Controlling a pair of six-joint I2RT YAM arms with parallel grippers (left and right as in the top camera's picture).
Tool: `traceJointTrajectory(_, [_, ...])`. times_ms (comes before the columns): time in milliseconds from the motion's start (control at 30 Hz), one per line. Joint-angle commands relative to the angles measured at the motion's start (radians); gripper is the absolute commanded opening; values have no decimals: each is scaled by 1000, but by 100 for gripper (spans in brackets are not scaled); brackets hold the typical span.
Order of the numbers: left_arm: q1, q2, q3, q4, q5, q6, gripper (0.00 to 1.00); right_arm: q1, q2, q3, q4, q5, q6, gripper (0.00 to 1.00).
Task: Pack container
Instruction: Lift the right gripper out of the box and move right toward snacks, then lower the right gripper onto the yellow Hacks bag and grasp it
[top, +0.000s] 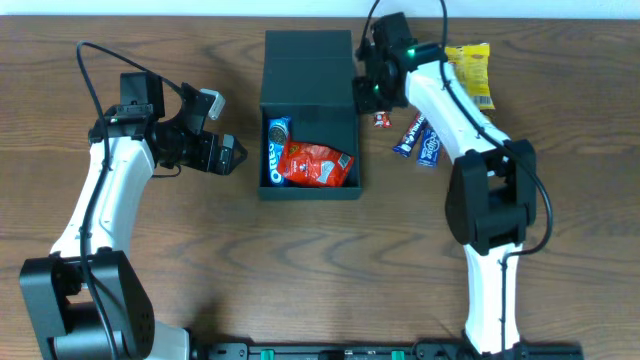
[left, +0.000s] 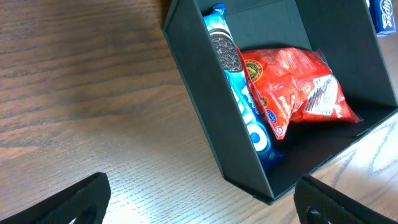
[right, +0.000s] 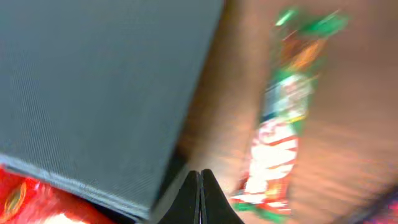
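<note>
The matte black container (top: 352, 150) stands mid-table with its flap lid (top: 308, 55) open toward the far side. Inside lie a blue Oreo packet (top: 277, 150) and a red snack packet (top: 318, 163); both also show in the left wrist view, Oreo (left: 242, 106) and red packet (left: 295, 87). My left gripper (top: 228, 155) is open and empty, left of the container (left: 205, 93). My right gripper (top: 366, 98) is shut and empty at the container's far right edge (right: 99, 93), beside a small red-green-white candy bar (top: 382, 120), which looks blurred in the right wrist view (right: 277, 137).
Right of the container lie two blue snack packets (top: 409, 134) (top: 430, 146) and a yellow packet (top: 472, 72) near the far edge. A blue packet corner shows in the left wrist view (left: 384, 15). Bare wood table surrounds everything.
</note>
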Motion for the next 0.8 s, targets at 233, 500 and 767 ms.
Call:
traceJointTrajectory(233, [5,8,0,-1,8,-12,95,-188,-82,72,58,300,-120,99])
traceJointTrajectory(500, [5,8,0,0,7,-12,95,-368,0,72,79,47,-129,99])
traceJointTrajectory(767, [5,8,0,0,7,-12,96,-465,64,72,116,-143,-118,99])
